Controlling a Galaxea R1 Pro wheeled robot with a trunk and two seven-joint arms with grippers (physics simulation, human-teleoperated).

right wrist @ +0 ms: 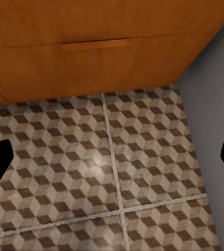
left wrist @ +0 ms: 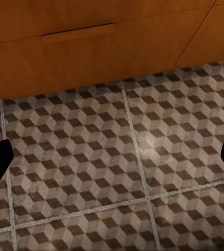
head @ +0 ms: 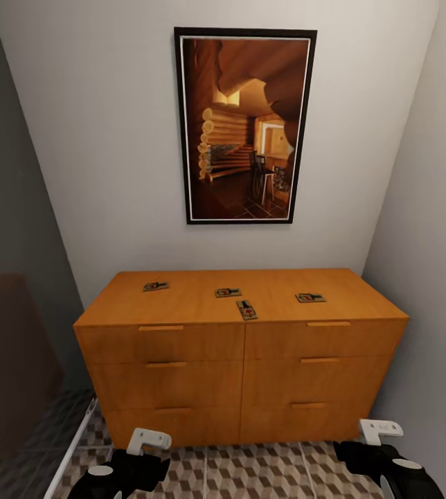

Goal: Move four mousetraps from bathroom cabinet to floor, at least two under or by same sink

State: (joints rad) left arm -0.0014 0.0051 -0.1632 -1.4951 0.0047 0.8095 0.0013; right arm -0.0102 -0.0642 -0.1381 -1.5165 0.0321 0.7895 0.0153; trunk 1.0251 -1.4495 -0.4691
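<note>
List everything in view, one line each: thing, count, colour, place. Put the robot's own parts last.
Small flat mousetraps: four, tan with dark and red markings, spread across the top of the dresser.
Wooden dresser with drawer fronts: one, orange, against the back wall.
Framed picture of a log interior: one, black frame, on the wall above the dresser.
Cube-pattern tiled floor: brown, beige and cream, in front of the dresser.
Walls: whitish-grey, behind and at both sides.
Left gripper: black fingers, open, above the floor.
Right gripper: black fingers, open, above the floor near the dresser's corner.
</note>
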